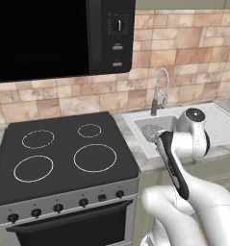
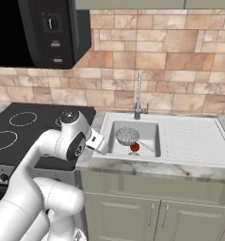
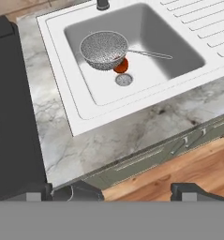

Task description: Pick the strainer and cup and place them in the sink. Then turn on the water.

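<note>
Already the strainer (image 3: pixel 104 50) sits in the sink (image 3: pixel 80 123) ahead of the wide-open, empty jaws — next find the cup, approach its rim squarely, close gently.

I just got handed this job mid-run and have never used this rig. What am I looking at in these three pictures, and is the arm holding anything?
It is a white robot arm on a driving base, in a rendered kitchen. Two pictures come from cameras on the base, behind the arm to its left and right. The third looks along the hand itself; its two dark fingertips rise at the bottom, jaws wide open with nothing between them.

Ahead is a white sink with a ribbed drainboard and a chrome faucet, beside a black stove under a microwave. The mesh strainer already lies in the basin, next to a small red ball. I see no water running.
</note>
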Robot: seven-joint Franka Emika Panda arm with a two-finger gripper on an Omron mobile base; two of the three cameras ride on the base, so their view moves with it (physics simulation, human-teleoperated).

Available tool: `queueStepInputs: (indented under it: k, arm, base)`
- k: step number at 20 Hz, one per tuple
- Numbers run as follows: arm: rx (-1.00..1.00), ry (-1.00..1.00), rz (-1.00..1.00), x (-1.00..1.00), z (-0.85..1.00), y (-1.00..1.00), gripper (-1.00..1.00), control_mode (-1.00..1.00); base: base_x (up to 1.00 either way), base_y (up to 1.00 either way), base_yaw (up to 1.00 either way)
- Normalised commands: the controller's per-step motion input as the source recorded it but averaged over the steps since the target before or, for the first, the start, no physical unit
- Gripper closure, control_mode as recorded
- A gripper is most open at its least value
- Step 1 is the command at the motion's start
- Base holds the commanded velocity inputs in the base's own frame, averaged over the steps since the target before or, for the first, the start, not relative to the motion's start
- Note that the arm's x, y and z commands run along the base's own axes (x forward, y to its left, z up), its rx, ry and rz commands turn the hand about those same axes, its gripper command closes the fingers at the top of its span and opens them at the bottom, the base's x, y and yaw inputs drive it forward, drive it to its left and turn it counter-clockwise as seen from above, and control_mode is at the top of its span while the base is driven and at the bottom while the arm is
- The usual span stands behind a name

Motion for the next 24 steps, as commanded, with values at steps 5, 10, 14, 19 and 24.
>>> queueStepInputs:
  k: [5,10,14,19,24]
  arm:
    - [0.00,0.00,0.00,0.00,0.00,0.00,-1.00,1.00]
    - [0.00,0.00,0.00,0.00,0.00,0.00,-1.00,1.00]
    - [0.00,0.00,0.00,0.00,0.00,0.00,-1.00,1.00]
    - [0.00,0.00,0.00,0.00,0.00,0.00,-1.00,1.00]
    - [0.00,0.00,0.00,0.00,0.00,0.00,-1.00,1.00]
  base:
    - [-0.77,-0.34,-0.10]
    - [-0.53,-0.43,-0.37]
    - [-0.29,-0.38,-0.43]
    - [-0.04,-0.12,-0.64]
    - [0.00,0.00,-0.78]
